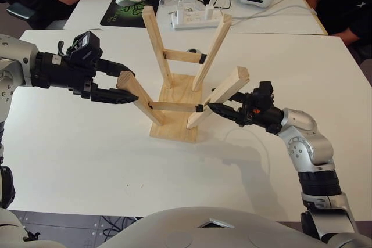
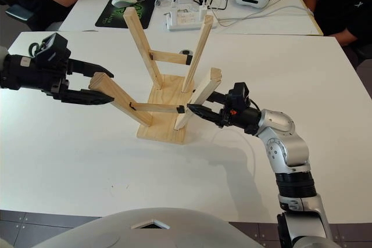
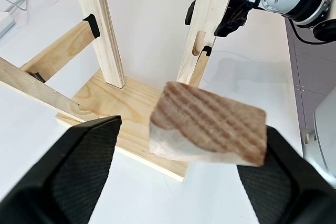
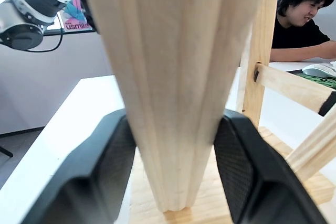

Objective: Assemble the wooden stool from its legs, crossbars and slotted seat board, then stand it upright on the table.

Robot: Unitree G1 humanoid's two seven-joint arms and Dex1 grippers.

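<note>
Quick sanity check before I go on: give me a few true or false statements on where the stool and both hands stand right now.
1. The seat board lies flat on the table with the legs pointing up. True.
2. The right hand is shut on the near right leg. True.
3. The left hand holds a loose bar above the table. False: its fingers straddle the top end of the near left leg, with a gap on one side.
4. Nothing joins the two far legs. False: a crossbar links them.
</note>
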